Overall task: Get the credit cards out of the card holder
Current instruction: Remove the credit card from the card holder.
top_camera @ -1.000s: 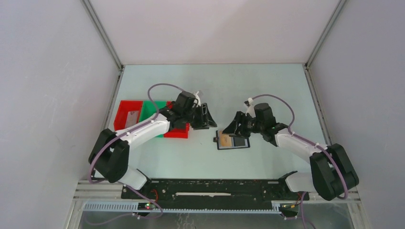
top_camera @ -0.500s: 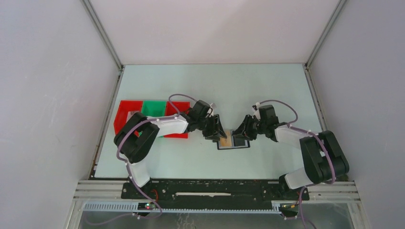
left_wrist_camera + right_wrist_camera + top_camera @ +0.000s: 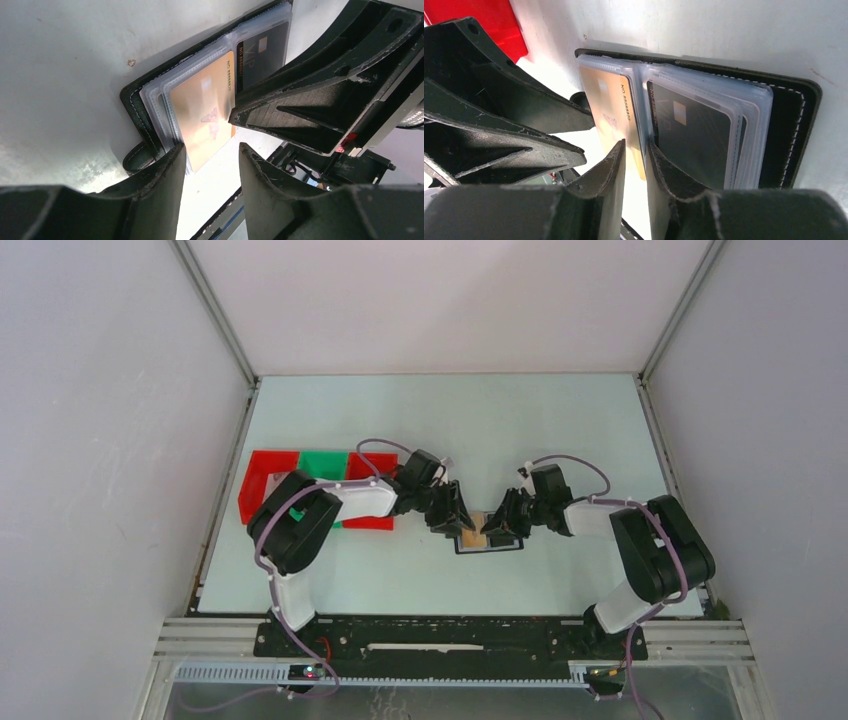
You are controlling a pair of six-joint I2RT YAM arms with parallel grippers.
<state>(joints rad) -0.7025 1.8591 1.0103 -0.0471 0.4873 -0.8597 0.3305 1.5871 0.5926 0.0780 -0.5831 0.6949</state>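
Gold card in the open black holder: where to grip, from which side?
Pinch the bare long inner edge of the gold plastic card, beside the black folding holder's middle fold. Come from the black card's side, jaws across its faces; plastic covers the rest.

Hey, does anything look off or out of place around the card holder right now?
Nothing looks damaged or spilled. The card holder lies open and flat. The gold card seems to show a bare edge by the middle fold, while the black card looks tucked in.
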